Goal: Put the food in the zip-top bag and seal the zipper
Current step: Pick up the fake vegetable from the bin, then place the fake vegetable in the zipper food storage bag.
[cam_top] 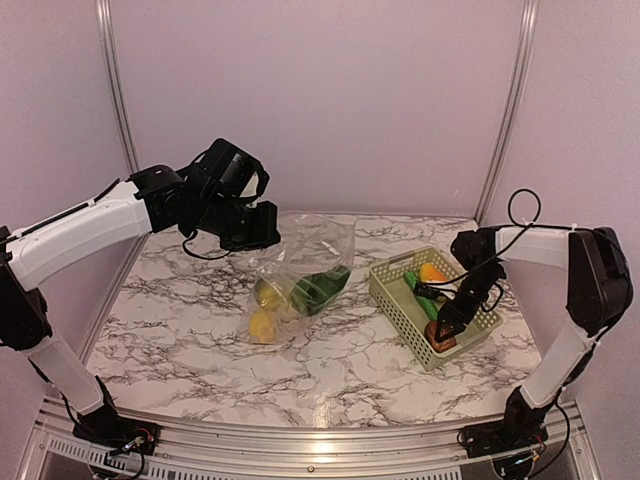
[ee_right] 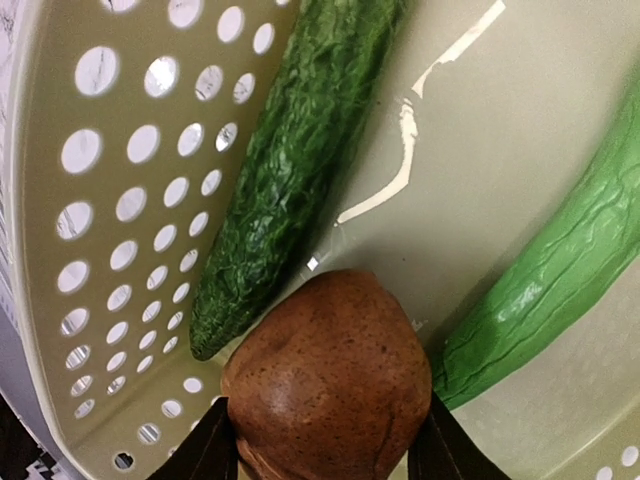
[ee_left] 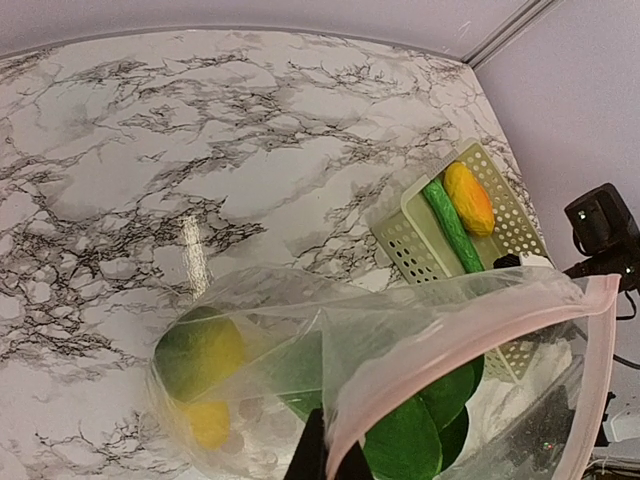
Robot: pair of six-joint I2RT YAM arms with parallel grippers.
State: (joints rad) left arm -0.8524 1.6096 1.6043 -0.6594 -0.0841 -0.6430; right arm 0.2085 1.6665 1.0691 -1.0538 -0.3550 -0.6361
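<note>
Holding up the clear zip-top bag (cam_top: 300, 265), with two yellow fruits (cam_top: 263, 325) and a leafy green vegetable (cam_top: 322, 290) inside, by its pink zipper (ee_left: 470, 330) in the clamped left gripper (ee_left: 330, 462) over the marble table (cam_top: 180, 330), while pressing the right gripper (cam_top: 447, 328) fingers (ee_right: 210, 450) against both sides of the brown potato (ee_right: 325, 380) in the green basket (cam_top: 393, 297).

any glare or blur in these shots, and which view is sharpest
top external: soft even light, only small highlights on the zip-top bag; left wrist: white glare streak on the table, and the bag rim close to the lens is blurred; right wrist: sharpest, the brown potato is crisp, with glare streaks on the basket floor
</note>
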